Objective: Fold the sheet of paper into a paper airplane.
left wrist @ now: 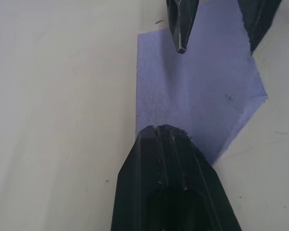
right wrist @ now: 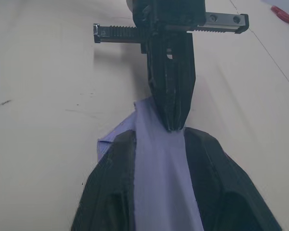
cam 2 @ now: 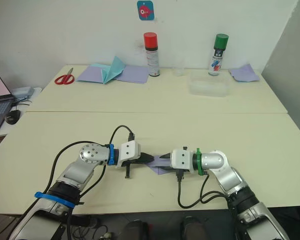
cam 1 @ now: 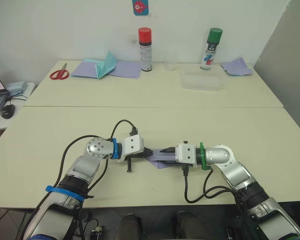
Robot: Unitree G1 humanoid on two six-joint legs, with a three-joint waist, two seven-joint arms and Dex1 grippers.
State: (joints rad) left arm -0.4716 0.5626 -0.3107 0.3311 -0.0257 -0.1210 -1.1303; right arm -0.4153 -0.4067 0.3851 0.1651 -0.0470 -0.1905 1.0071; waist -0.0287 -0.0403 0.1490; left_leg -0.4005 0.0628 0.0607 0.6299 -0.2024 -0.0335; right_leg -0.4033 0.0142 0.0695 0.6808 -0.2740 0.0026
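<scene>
The sheet of paper [cam 1: 162,156], lavender and partly folded, is seen low in the centre of the left eye view, lying on the near part of the cream table [cam 1: 155,117], directly between the two grippers; the left gripper [cam 1: 147,154] is pointed at it from the left of the frame and the right gripper [cam 1: 166,151] from the right, so that their tips nearly meet over the paper. In the right wrist view a raised strip of the sheet is seen running up between the right gripper's two fingers [right wrist: 111,192], which stand one on each side of it, not yet closed on the strip; the left gripper's fingers [right wrist: 171,82] are pressed together into a single black wedge whose tip touches the far end of that strip. In the left wrist view the same closed tip rests on the near edge of the flat lavender layer.

Along the top of the left eye view, by the wall, are seen red-handled scissors [cam 1: 59,74] at the upper left, a teal pointed paper piece [cam 1: 108,64] lying on flat lavender sheets [cam 1: 125,69], a red-capped spray can [cam 1: 145,49], a clear plastic tray [cam 1: 202,81], a green-capped spray can [cam 1: 210,48] and a small lavender scrap [cam 1: 237,66] at the upper right.
</scene>
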